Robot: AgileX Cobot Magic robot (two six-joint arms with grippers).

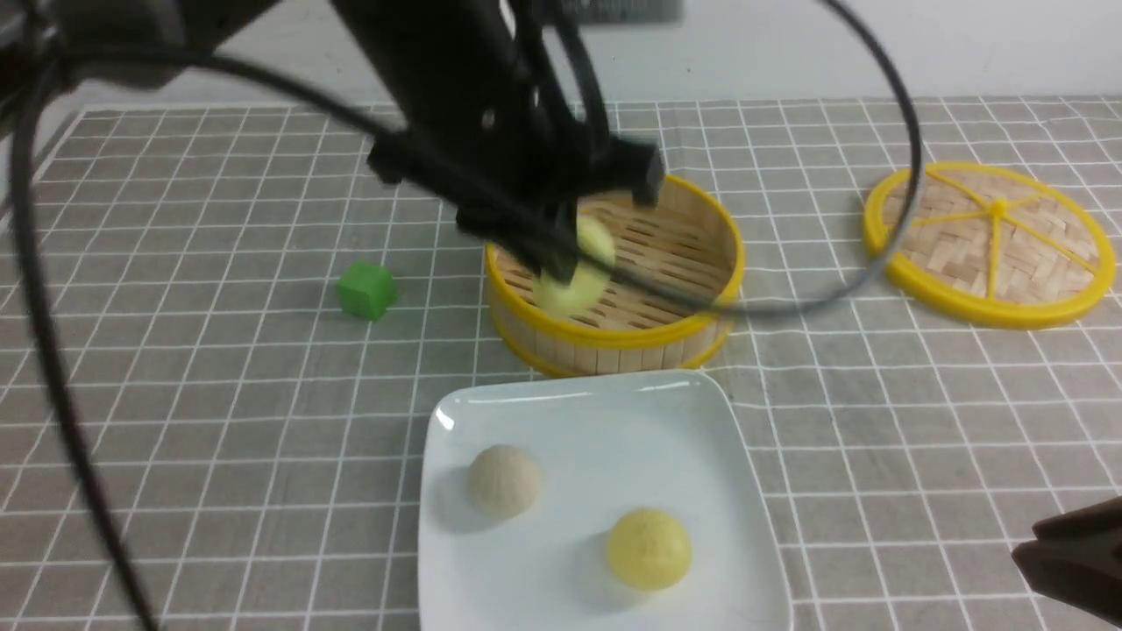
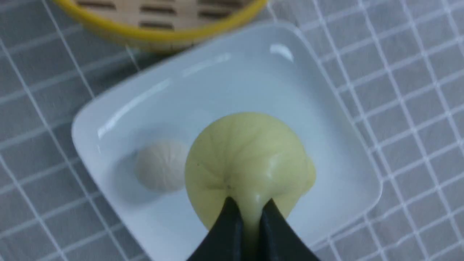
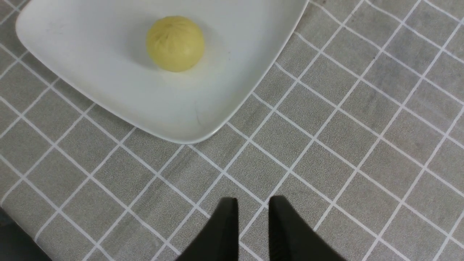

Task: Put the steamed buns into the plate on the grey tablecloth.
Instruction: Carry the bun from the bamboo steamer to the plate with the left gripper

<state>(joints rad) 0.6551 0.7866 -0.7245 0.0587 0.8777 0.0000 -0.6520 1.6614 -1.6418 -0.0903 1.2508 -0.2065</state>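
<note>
My left gripper is shut on a pale yellow steamed bun, pinching its soft side and holding it in the air over the near rim of the bamboo steamer. In the left wrist view that bun bulges ahead of the gripper, with the plate below. The white square plate lies on the grey tablecloth and holds a beige bun and a yellow bun. My right gripper hovers low over the cloth beside the plate's corner, slightly open and empty.
The round yellow-rimmed steamer stands just behind the plate. Its woven lid lies flat at the far right. A small green cube sits left of the steamer. Black cables loop across the front view.
</note>
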